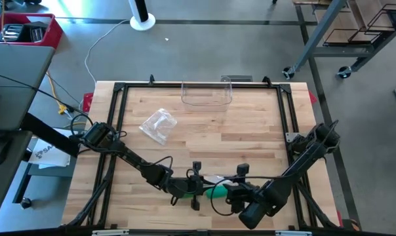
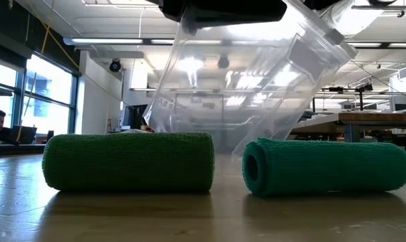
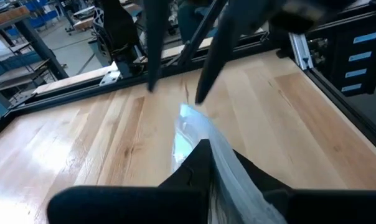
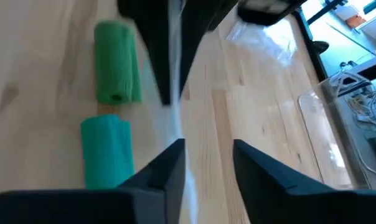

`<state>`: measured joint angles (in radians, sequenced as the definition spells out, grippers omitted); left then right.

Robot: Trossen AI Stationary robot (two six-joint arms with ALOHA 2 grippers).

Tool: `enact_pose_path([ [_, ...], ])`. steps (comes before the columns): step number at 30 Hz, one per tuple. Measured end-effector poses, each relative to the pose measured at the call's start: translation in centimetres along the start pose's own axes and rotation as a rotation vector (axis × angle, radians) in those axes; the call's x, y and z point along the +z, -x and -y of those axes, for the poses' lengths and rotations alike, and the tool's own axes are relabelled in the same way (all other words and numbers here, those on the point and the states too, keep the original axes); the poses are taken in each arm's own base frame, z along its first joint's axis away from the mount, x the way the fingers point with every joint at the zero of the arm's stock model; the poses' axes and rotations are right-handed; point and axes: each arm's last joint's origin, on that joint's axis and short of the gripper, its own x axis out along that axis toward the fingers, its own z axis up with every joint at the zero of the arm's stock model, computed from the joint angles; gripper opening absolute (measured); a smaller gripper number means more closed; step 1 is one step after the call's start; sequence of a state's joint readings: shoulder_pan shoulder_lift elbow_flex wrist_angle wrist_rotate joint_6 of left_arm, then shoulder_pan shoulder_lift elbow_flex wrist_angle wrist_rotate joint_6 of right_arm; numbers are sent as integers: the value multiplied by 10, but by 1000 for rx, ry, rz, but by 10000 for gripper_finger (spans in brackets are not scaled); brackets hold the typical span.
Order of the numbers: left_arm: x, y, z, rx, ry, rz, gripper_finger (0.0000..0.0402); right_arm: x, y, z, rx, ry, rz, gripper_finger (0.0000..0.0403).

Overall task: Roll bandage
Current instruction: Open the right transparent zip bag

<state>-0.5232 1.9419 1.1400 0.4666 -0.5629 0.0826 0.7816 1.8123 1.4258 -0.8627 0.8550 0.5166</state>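
At six o'clock, the left gripper [image 3: 203,163] pinches a clear bag [image 3: 191,127]; the right gripper [image 4: 208,163] stands parted beside it. Arms mostly hide two green bandage rolls [image 4: 116,61] from above.

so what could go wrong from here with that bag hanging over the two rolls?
1. The left gripper is shut on the clear plastic bag, while the right gripper stands open beside the film; held on one side only, the bag could swing or slip.
2. The two green rolled bandages lie loose on the wooden table right under the bag; a low pass might knock them rolling.
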Motion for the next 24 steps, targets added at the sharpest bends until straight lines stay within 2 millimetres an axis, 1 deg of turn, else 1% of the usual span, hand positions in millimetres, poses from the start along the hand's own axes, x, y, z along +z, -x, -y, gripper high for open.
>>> enact_pose_path([
  [3,0,0,0,2,0,0,1,5,5,8,1,-29,24,140],
  [5,0,0,0,6,-10,0,3,8,4,12,7,-31,30,141],
  [7,0,0,0,8,-15,1,3,12,-1,15,8,-34,39,142],
  [12,0,0,0,9,-15,1,3,27,-14,19,128,-42,57,142],
  [16,0,0,0,9,-15,0,3,35,-20,23,173,-35,88,142],
  [24,0,0,0,9,-15,0,3,38,-25,26,201,-20,92,142],
])
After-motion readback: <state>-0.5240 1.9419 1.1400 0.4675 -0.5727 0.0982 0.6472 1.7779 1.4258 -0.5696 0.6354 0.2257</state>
